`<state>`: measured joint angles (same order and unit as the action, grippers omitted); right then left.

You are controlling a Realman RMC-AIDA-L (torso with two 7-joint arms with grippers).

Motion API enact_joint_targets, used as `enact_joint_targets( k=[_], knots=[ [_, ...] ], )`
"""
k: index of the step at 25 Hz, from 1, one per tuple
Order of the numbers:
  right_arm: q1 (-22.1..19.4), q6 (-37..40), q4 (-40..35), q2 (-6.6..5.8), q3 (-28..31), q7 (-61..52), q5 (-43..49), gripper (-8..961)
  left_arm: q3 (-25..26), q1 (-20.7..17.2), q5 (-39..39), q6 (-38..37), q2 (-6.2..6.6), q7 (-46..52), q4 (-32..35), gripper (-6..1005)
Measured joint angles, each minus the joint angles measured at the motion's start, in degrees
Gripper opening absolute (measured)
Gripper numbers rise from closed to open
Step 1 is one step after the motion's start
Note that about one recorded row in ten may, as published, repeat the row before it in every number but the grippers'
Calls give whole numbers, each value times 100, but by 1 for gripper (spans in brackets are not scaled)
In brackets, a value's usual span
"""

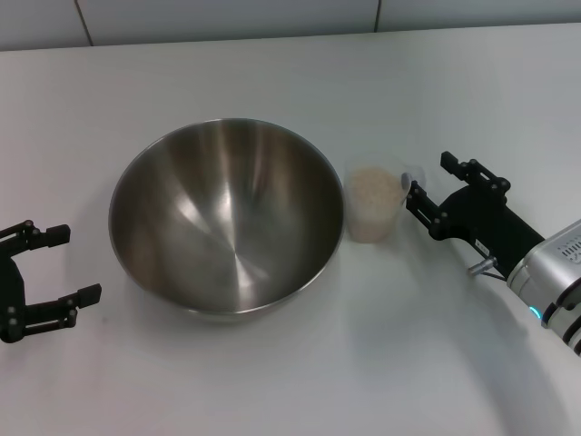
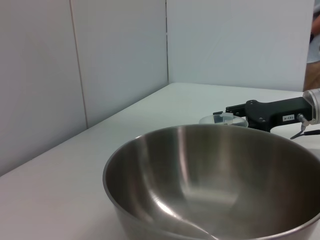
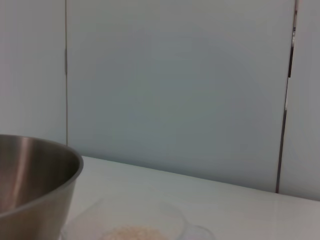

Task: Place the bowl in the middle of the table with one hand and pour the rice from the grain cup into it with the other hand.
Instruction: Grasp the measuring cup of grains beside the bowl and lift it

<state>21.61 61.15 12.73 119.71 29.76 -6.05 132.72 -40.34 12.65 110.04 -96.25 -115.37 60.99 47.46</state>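
The steel bowl (image 1: 227, 213) stands upright and empty on the white table (image 1: 290, 64), a little left of centre. The translucent grain cup (image 1: 374, 204), holding rice (image 1: 372, 193), stands just right of the bowl, almost touching it. My right gripper (image 1: 429, 180) is open and empty, with its tips right at the cup's right side. My left gripper (image 1: 77, 263) is open and empty, left of the bowl and apart from it. The left wrist view shows the bowl (image 2: 215, 175), the cup's rim (image 2: 222, 120) and one of the right fingers (image 2: 252, 108). The right wrist view shows the bowl (image 3: 35, 175), the cup (image 3: 125, 217) and the rice (image 3: 131, 233).
A pale panelled wall (image 1: 227, 18) runs along the table's far edge. Bare tabletop lies in front of the bowl and behind it.
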Motion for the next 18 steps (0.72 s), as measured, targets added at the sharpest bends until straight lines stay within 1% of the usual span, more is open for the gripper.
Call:
enact_joint_targets(
  k=[2, 13, 15, 18],
  knots=[
    [4, 13, 3, 1, 3, 11, -1, 744, 2, 0, 0, -2, 0, 0, 0, 836],
    [-30, 220, 10, 0, 32, 27, 5, 284, -26, 6, 0, -6, 3, 0, 0, 836],
    [-51, 382, -16, 0, 41, 29, -1, 58, -36, 18, 2, -3, 4, 14, 0, 836],
    [-59, 476, -28, -1, 65, 30, -19, 45, -41, 26, 8, 1, 9, 28, 0, 836]
  ],
)
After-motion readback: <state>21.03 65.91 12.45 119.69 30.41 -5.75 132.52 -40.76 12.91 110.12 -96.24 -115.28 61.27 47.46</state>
